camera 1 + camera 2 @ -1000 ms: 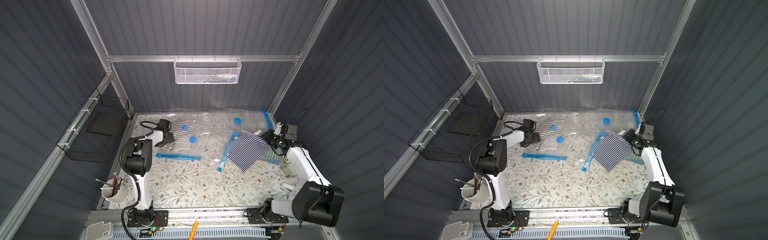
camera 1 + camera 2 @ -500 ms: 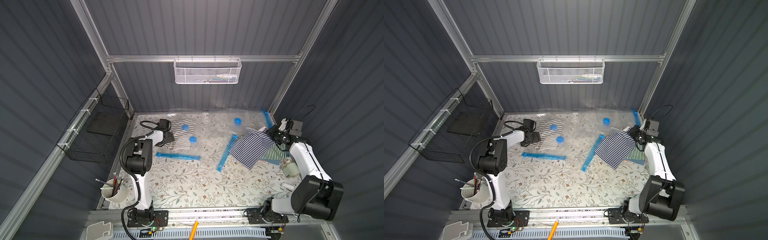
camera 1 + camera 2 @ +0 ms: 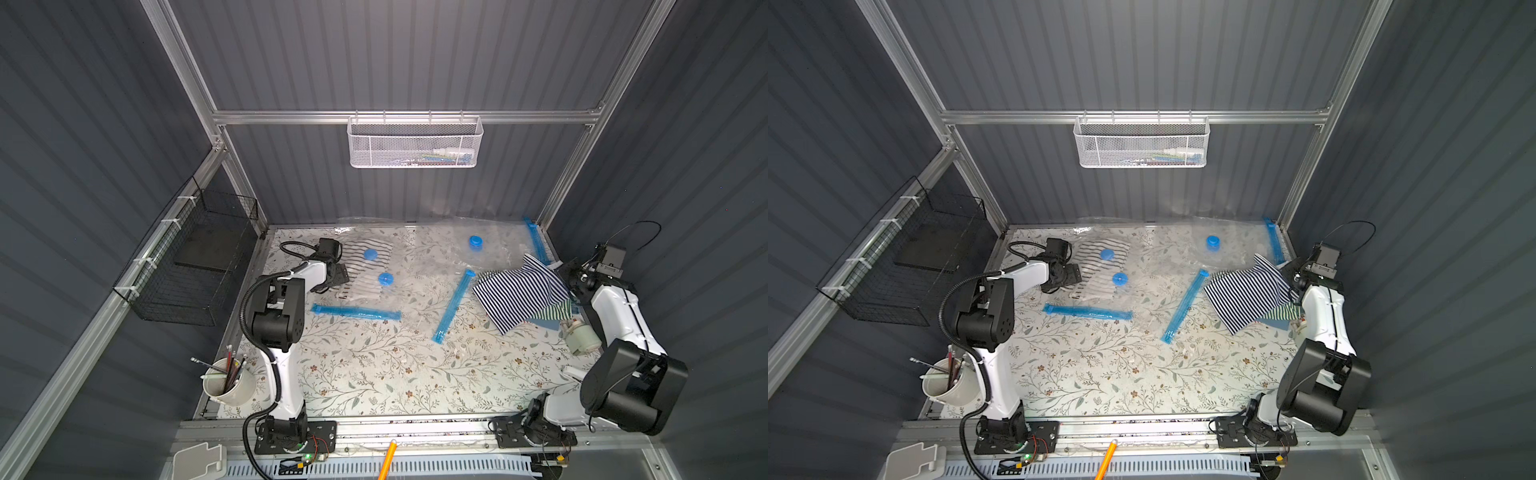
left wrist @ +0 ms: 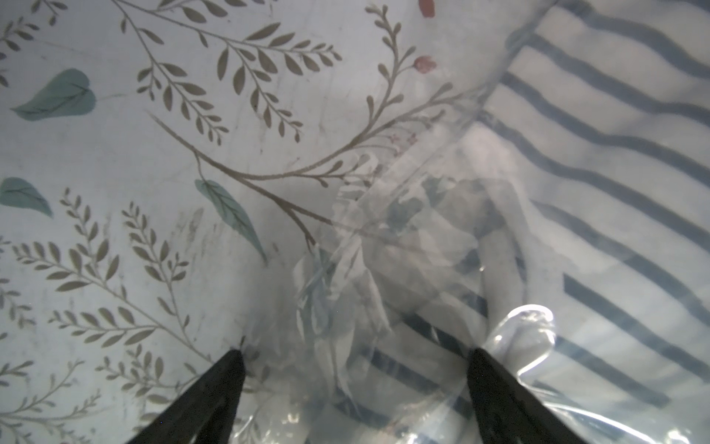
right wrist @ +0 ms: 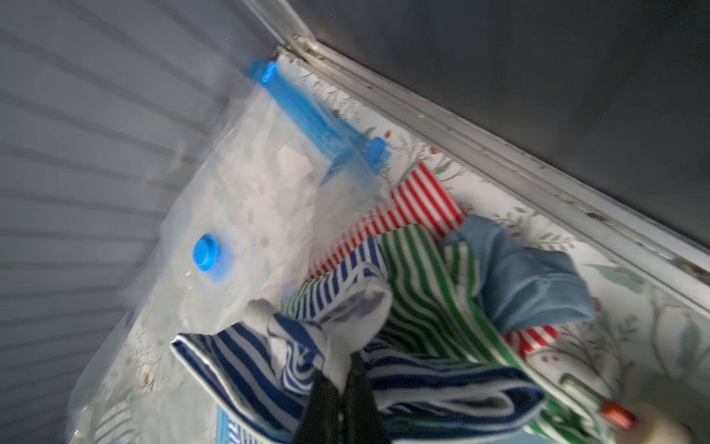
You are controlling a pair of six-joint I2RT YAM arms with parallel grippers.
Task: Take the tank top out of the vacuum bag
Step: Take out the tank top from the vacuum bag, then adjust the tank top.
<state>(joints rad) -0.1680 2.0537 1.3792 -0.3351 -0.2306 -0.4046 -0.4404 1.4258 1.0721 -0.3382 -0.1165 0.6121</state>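
Extraction nearly done: right pincer (image 5: pixel 345 365) clenched on striped tank top (image 3: pixel 519 293), apparently outside vacuum bag (image 3: pixel 494 257). Left pincer (image 4: pixel 355 353) released over second bag (image 4: pixel 384 269). Next: lay it on surface (image 3: pixel 374 374), let go.

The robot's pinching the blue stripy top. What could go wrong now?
1. The right gripper pinches only a small fold of the blue-striped tank top, so it might slip free.
2. The top overlaps the green-striped garment beside the red-striped garment; pulling could drag them along.
3. The left gripper is open over another bag, so nothing pins the vacuum bag beside the top; it may slide too.
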